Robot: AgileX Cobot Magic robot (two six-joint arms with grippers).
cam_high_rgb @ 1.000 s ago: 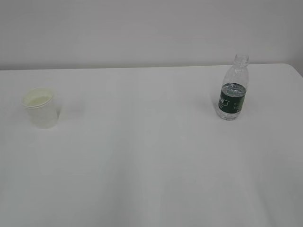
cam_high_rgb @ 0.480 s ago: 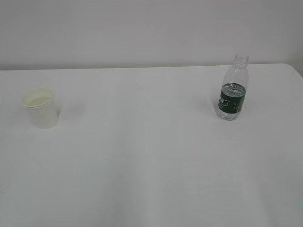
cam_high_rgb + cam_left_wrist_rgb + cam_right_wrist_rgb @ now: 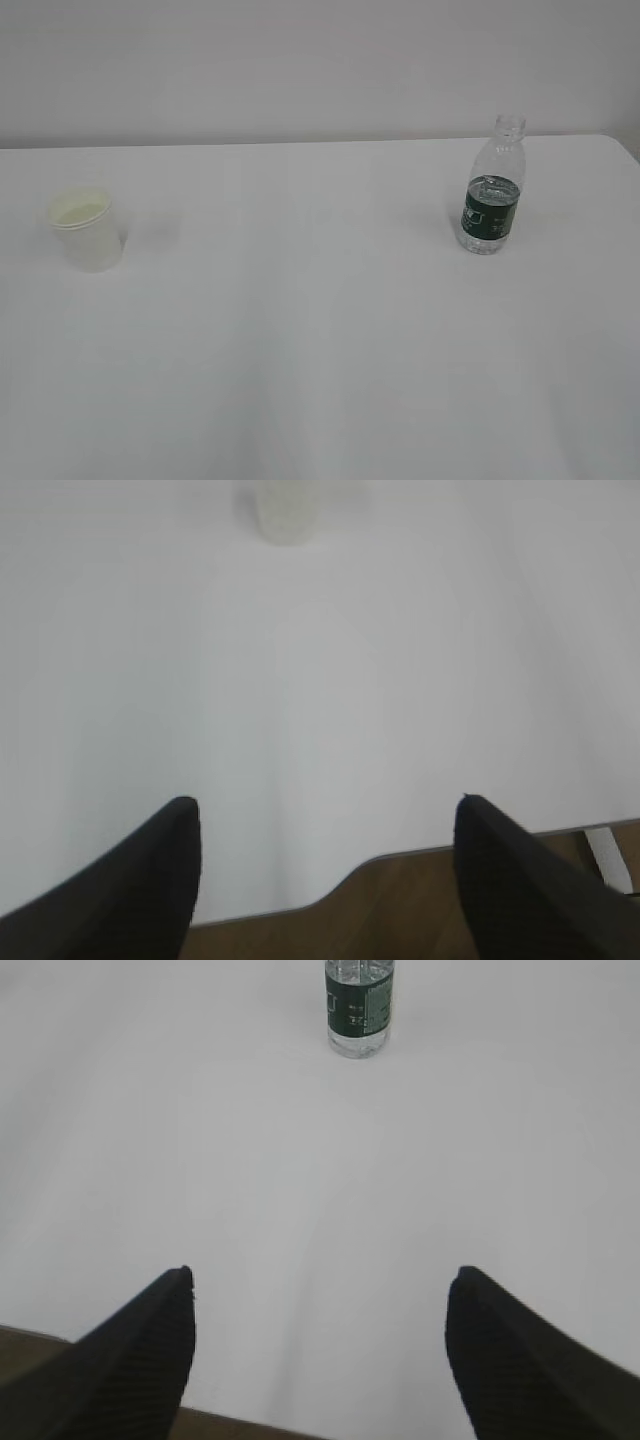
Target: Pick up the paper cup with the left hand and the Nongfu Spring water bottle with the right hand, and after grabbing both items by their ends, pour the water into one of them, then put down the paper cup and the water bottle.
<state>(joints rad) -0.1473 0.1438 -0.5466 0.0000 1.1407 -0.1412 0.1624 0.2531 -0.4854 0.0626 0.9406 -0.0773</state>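
Note:
The white paper cup (image 3: 87,228) stands upright on the left of the table, its pale inside showing; the left wrist view catches only its lower part (image 3: 286,515) at the top edge. The Nongfu Spring water bottle (image 3: 492,188) stands upright on the right, capless, with clear water up to its dark green label, and shows again in the right wrist view (image 3: 358,1010). My left gripper (image 3: 325,810) hangs open over the table's near edge, far short of the cup. My right gripper (image 3: 320,1280) is open too, well short of the bottle. Neither arm shows in the exterior view.
The white table (image 3: 320,330) runs back to a pale wall. Its near edge (image 3: 330,900) curves over a brown floor below the left gripper; the right gripper also hovers just inside the near edge (image 3: 60,1345).

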